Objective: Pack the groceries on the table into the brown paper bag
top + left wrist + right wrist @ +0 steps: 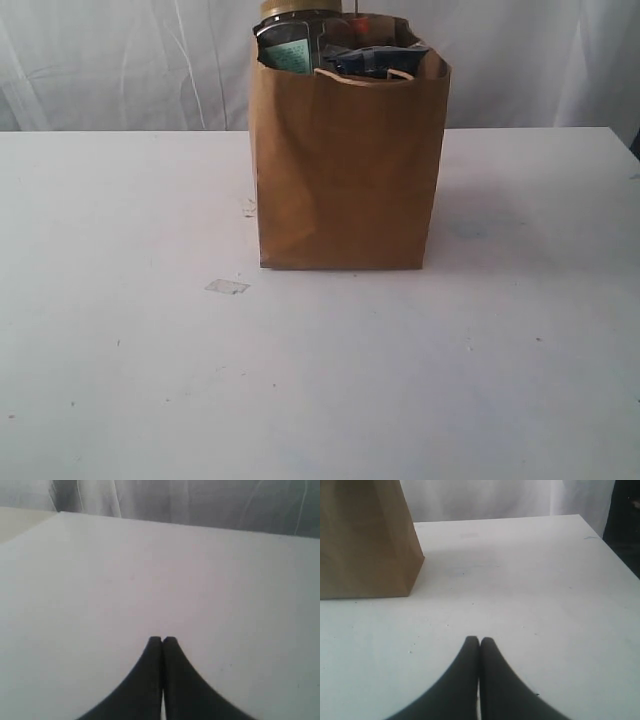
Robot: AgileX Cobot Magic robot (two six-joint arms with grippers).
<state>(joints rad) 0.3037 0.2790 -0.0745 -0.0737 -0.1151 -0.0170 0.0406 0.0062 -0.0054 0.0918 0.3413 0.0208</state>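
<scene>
Squarely upright, mouth upward, brown paper bag [348, 170]; left gripper [162, 640] and right gripper [479, 640] closed, empty.

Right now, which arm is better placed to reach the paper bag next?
Right, probably. The right wrist view shows the brown paper bag standing ahead and to the left of the shut right pincer. The left pincer, also shut, looks out over table with no bag in its view.
</scene>
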